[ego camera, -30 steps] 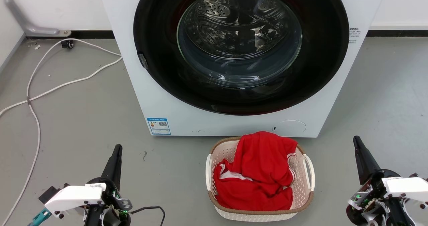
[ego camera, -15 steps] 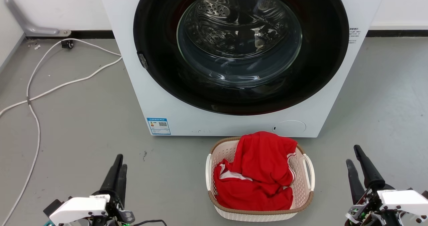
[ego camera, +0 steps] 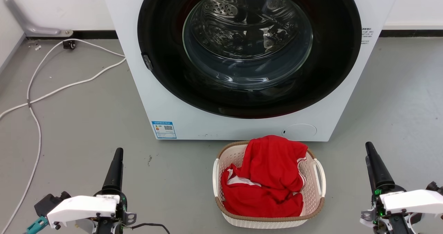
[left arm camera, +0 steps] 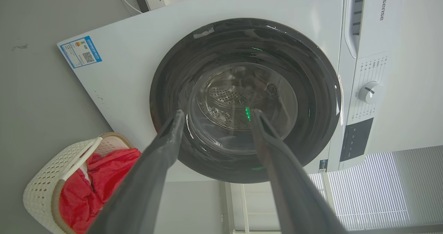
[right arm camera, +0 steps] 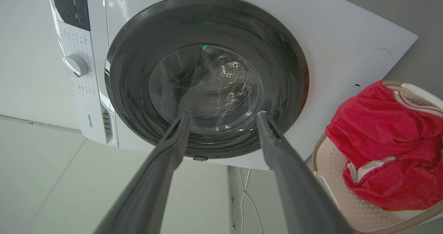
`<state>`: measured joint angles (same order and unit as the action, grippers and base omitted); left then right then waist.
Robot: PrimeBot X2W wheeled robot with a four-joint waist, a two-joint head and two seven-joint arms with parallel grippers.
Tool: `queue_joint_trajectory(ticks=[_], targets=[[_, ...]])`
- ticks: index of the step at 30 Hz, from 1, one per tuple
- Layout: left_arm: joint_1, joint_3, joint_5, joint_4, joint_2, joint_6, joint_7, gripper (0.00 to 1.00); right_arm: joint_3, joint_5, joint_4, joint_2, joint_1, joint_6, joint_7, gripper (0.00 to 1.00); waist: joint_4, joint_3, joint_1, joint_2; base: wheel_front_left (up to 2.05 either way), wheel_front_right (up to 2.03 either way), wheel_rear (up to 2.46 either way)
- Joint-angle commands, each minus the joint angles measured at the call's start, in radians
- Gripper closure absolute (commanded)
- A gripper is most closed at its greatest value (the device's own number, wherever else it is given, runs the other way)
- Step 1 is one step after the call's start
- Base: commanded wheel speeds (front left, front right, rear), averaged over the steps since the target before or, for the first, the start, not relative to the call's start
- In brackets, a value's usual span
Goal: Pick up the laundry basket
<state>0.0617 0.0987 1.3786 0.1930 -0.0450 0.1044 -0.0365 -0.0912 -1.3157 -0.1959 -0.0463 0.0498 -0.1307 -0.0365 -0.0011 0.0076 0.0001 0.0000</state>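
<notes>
The laundry basket (ego camera: 225, 156), cream-white with a brown rim and white loop handles, stands on the grey floor just before the washing machine. A red garment (ego camera: 266, 182) is heaped in it. My left gripper (ego camera: 118, 151) hovers well to the basket's left, and my right gripper (ego camera: 369, 146) well to its right, both pointing at the machine. Each wrist view shows its own fingers apart and empty: left gripper (left arm camera: 217, 113), right gripper (right arm camera: 223, 115). The basket (left arm camera: 41, 182) lies at the lower left of the left wrist view, and the basket (right arm camera: 346, 201) at the lower right of the right wrist view.
A white front-loading washing machine (ego camera: 138, 71) with a dark round glass door stands right behind the basket. White cables (ego camera: 34, 99) trail over the floor at the left, toward the wall. Bare grey floor lies between each gripper and the basket.
Half a second ago both grippers sat with two fingers showing side by side; now both have rolled so the fingers line up. The basket has not moved.
</notes>
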Motion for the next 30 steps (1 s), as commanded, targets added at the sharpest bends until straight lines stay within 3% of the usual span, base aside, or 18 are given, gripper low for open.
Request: queue_joint_trajectory(ticks=[1,11,30], targets=[[0.004,-0.007,-0.043,-0.030,-0.003,-0.006,0.011,0.00,0.007,0.056,0.033,-0.003,0.002,0.000,0.010,0.00,0.000,0.001,0.0000,0.0000,0.00,0.00,0.00],[-0.008,-0.043,-0.230,-0.084,-0.003,-0.055,0.053,0.00,0.040,0.321,0.093,-0.003,-0.019,0.000,0.052,0.00,0.000,0.005,0.0000,0.0000,0.00,0.00,0.00],[-0.036,-0.078,-0.512,-0.153,-0.004,-0.092,0.121,0.00,0.072,0.657,0.151,-0.004,-0.059,0.000,0.120,0.00,-0.001,0.009,0.0000,0.0000,0.00,0.00,0.00]])
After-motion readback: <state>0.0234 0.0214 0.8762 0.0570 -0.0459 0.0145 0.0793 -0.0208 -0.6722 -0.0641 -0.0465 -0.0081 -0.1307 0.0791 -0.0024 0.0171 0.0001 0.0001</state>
